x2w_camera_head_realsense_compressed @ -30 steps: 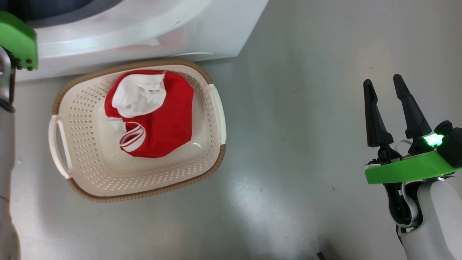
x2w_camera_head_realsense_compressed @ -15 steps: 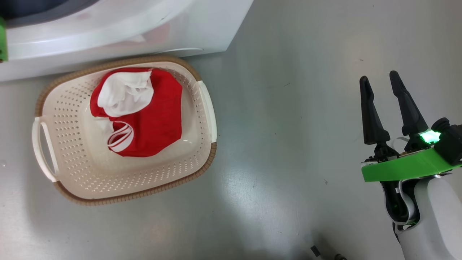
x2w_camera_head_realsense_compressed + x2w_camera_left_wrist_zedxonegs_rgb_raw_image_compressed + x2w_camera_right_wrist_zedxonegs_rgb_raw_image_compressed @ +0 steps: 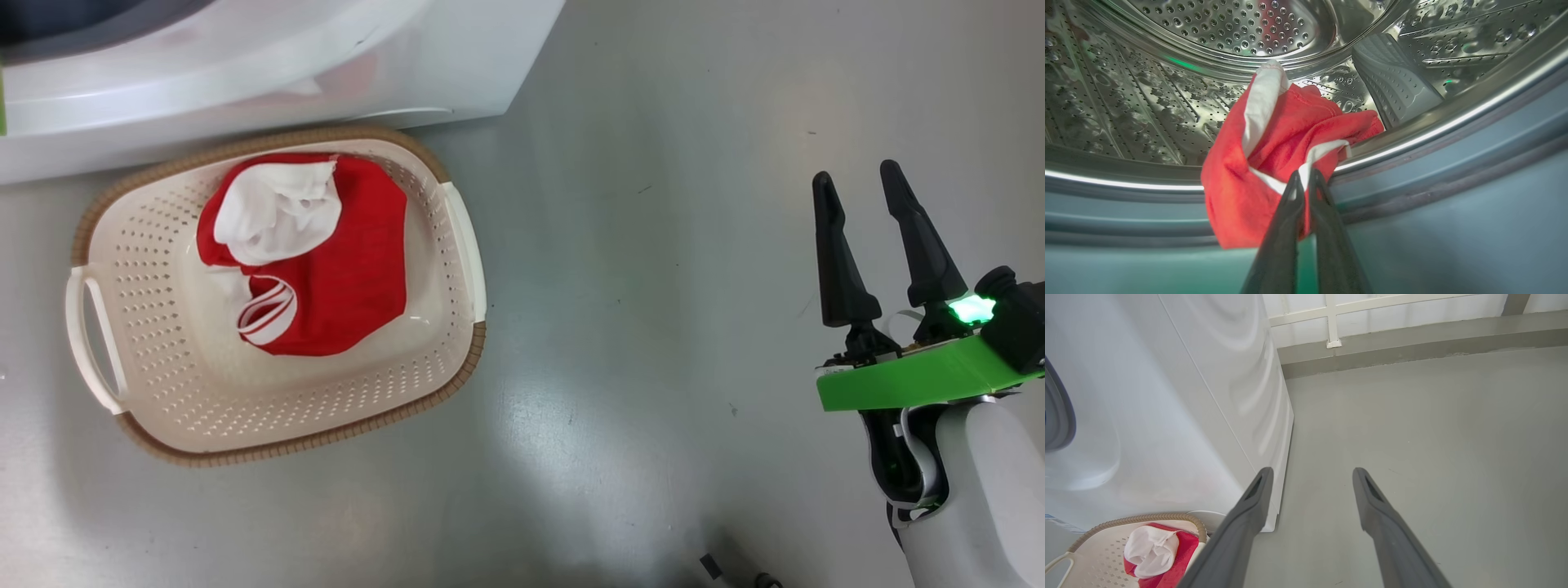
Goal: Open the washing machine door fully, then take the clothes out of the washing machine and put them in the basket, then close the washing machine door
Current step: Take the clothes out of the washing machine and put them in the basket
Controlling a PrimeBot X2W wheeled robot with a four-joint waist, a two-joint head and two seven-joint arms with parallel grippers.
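Inside the washing machine (image 3: 245, 73), the left wrist view looks into the perforated steel drum (image 3: 1229, 28). A red garment with white trim (image 3: 1274, 134) drapes over the drum's lip and the grey rubber ring (image 3: 1453, 155), and my left gripper (image 3: 1303, 179) is shut on its white-trimmed edge. Another piece of red and white clothes (image 3: 306, 249) lies in the cream basket (image 3: 163, 384) on the floor in front of the washer. My right gripper (image 3: 857, 188) hangs open over bare floor far to the right of the basket, holding nothing. The washing machine door is out of view.
The washer's white side panel (image 3: 1208, 396) stands left of my right gripper. Grey floor (image 3: 653, 286) stretches to the right of the basket up to a wall with a white frame (image 3: 1372, 310).
The head camera has swung, sliding the basket and washer left in the picture. My left arm's green mount has left the head view. The right gripper stays open.
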